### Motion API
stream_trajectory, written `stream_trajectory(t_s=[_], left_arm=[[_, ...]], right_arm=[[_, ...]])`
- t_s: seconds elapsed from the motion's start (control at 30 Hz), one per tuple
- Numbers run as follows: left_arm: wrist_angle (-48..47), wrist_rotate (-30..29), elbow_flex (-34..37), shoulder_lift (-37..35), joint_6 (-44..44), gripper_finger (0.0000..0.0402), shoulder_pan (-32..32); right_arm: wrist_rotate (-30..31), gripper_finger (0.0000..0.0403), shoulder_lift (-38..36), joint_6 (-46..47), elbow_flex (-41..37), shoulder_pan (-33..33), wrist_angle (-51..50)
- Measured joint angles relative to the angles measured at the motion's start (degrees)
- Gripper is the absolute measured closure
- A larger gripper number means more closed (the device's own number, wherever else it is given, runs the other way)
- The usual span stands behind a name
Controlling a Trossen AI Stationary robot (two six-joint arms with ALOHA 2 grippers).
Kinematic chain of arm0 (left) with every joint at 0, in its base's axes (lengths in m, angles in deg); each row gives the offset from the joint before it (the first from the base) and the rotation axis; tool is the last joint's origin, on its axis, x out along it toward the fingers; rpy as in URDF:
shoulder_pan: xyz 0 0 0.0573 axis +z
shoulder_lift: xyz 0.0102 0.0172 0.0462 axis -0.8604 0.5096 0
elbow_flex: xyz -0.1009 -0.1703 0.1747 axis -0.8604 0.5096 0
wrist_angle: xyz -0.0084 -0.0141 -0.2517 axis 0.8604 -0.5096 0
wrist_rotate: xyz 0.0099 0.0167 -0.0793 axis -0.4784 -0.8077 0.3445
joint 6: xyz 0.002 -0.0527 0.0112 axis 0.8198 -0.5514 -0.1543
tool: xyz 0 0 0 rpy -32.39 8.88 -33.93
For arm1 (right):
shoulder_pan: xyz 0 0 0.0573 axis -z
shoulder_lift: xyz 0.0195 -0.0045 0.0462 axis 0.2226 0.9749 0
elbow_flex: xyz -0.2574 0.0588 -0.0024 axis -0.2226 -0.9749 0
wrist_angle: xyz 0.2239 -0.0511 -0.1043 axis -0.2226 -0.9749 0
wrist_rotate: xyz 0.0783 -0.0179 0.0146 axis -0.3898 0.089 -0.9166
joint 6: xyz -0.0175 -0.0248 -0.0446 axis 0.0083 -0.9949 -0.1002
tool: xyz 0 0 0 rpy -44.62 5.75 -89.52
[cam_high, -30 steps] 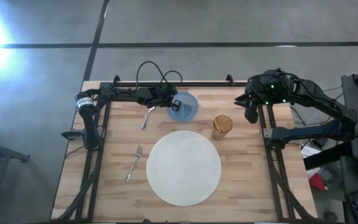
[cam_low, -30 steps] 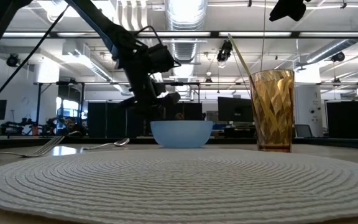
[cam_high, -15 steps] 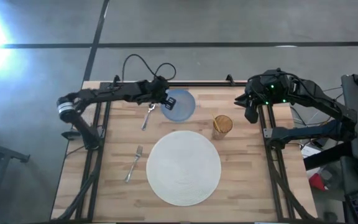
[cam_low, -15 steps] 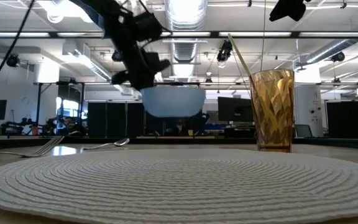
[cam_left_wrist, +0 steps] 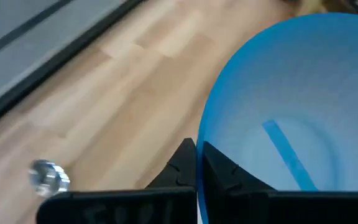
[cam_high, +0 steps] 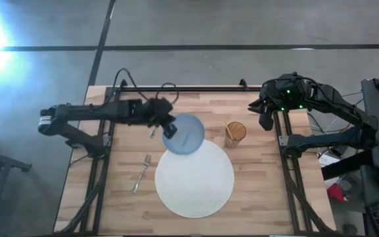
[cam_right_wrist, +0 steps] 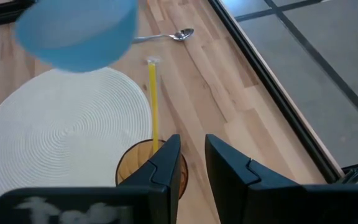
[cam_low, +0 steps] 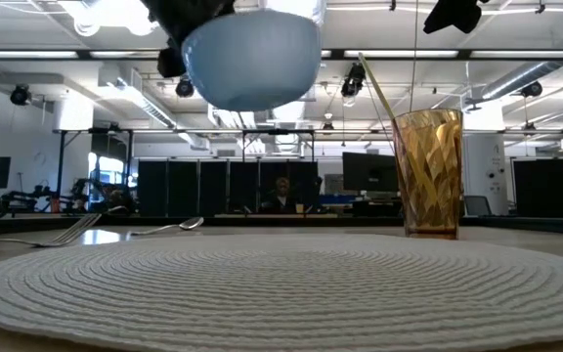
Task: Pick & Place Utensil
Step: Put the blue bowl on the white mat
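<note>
My left gripper (cam_high: pixel 168 125) is shut on a blue bowl (cam_high: pixel 183 133), which hangs in the air above the far edge of the round woven placemat (cam_high: pixel 194 176). The low view shows the bowl (cam_low: pixel 252 54) high above the mat (cam_low: pixel 281 284). A spoon (cam_right_wrist: pixel 166 36) lies on the wood left of the bowl, partly hidden under my left arm in the high view. A fork (cam_high: pixel 141 173) lies flat left of the mat. My right gripper (cam_high: pixel 266 118) hovers open over the table's far right, above the glass. My left gripper pinches the bowl's rim (cam_left_wrist: pixel 199 163) on the side toward the table's left. One finger (cam_left_wrist: pixel 224 173) is inside the bowl and the other (cam_left_wrist: pixel 180 169) is outside. The bowl is lifted clear of the table, roughly upright, mouth up.
An amber glass (cam_high: pixel 235 133) with a yellow straw (cam_right_wrist: pixel 152 99) stands at the mat's far right edge, close to the bowl. Black frame rails run along the table's left, right and far edges. Bare wood lies left of the mat around the fork.
My left gripper has lifted the bowl off the table's far side, raising it high and carrying it toward the near edge until it hangs over the mat's far edge. The left arm has swung toward the table's left. The spoon and fork have stayed put.
</note>
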State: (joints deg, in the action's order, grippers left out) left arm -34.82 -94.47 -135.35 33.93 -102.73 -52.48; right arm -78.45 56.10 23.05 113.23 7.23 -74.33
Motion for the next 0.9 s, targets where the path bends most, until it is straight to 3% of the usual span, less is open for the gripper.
stream_trajectory(t_s=[0.4,0.9], left_arm=[[2.11,-1.0,0.24,6.29,-3.44,0.0401,-13.43],[9.07,1.05,0.24,17.81,-3.82,0.0401,-16.55]], right_arm=[[-0.07,0.0335,0.0,1.72,0.0,0.01,0.0],[-0.09,0.0335,0.0,2.55,0.0,0.0,0.03]])
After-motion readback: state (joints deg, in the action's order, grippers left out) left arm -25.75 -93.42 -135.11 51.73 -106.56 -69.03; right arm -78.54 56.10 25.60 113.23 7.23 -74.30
